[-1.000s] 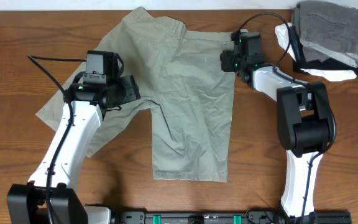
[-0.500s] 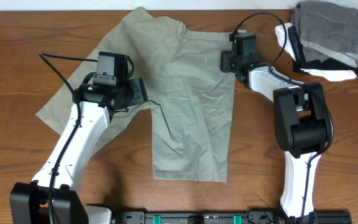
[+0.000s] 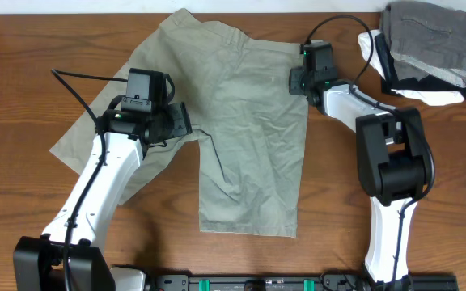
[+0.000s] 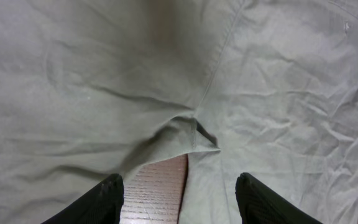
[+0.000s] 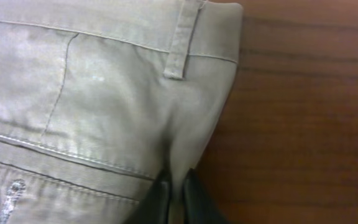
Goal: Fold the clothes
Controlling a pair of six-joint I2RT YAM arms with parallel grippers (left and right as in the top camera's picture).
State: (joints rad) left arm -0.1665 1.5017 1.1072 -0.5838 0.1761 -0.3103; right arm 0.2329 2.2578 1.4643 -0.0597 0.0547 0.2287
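The pale khaki-green shorts (image 3: 249, 129) lie spread on the wooden table, waistband towards the back, one leg to the left and one towards the front. My left gripper (image 3: 186, 121) is open just above the crotch, where bare wood shows between the legs (image 4: 179, 196); the crotch seam (image 4: 201, 134) lies just ahead of its fingers. My right gripper (image 3: 298, 79) is shut on the right edge of the shorts near the waistband corner, with a fold of cloth pinched between its fingers (image 5: 178, 186). A belt loop (image 5: 180, 37) shows beyond them.
A stack of folded garments, darker grey (image 3: 427, 36) on top of white and black ones (image 3: 427, 93), sits at the back right corner. Bare wooden table (image 5: 309, 124) lies right of the shorts. A black cable (image 3: 79, 78) runs left of the left arm.
The left gripper moved right and slightly towards the front, to the crotch, and has held still for the last half second. The left leg's edge shifted slightly. The right gripper has closed on the cloth.
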